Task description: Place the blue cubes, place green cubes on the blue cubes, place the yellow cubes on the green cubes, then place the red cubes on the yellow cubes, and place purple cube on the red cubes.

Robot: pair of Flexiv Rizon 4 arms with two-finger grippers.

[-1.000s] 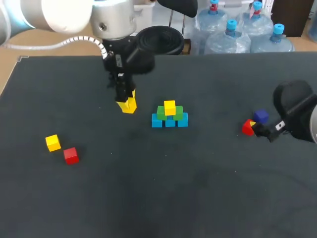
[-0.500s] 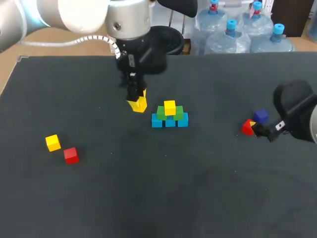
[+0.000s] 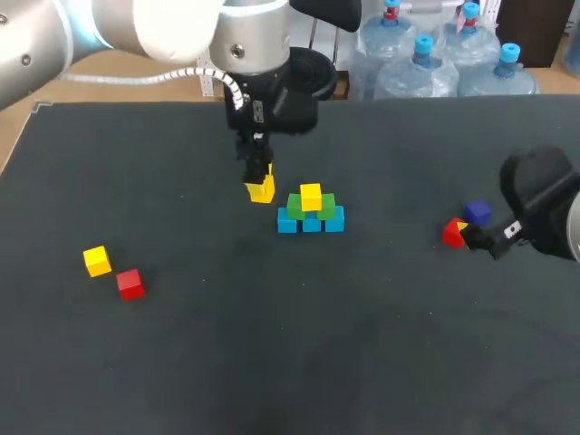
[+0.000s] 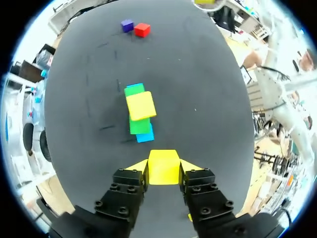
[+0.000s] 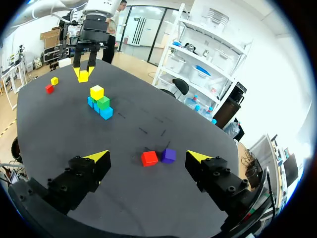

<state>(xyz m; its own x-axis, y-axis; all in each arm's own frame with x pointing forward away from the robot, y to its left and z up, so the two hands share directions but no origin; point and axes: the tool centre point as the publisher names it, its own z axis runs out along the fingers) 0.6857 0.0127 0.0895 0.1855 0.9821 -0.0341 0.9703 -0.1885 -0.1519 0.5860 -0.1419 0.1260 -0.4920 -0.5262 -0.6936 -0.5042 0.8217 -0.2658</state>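
on the dark table (image 3: 362, 344), the loose yellow cube (image 3: 97, 261) is sitting far out on the left side. the left red cube (image 3: 130, 284) is sitting just beside it, a little nearer the front edge, and i cannot tell whether the two are touching.

further right, the left arm is coming in from the back left corner, and the left gripper (image 3: 260, 184) is pointing down. it is clamping the held yellow cube (image 4: 163, 162) between both yellow tips, one on each side, as the left wrist view shows. this cube is hanging just beside the stack on its left, apart from it.

the stack is standing near the middle of the table. the blue cubes (image 3: 311, 222) are forming a row of three at the bottom, and the green cubes (image 3: 299, 206) are resting as a pair on them. the top yellow cube (image 3: 311, 196) is sitting on the greens. in the left wrist view the stack is lying straight ahead of the fingers.

well to the right, the right red cube (image 3: 452, 234) and the purple cube (image 3: 478, 214) are lying just beside each other. the right gripper (image 5: 148, 156) is hovering over them with its fingers spread wide apart. in the right wrist view both cubes are showing between the two tips, and neither tip is touching them.
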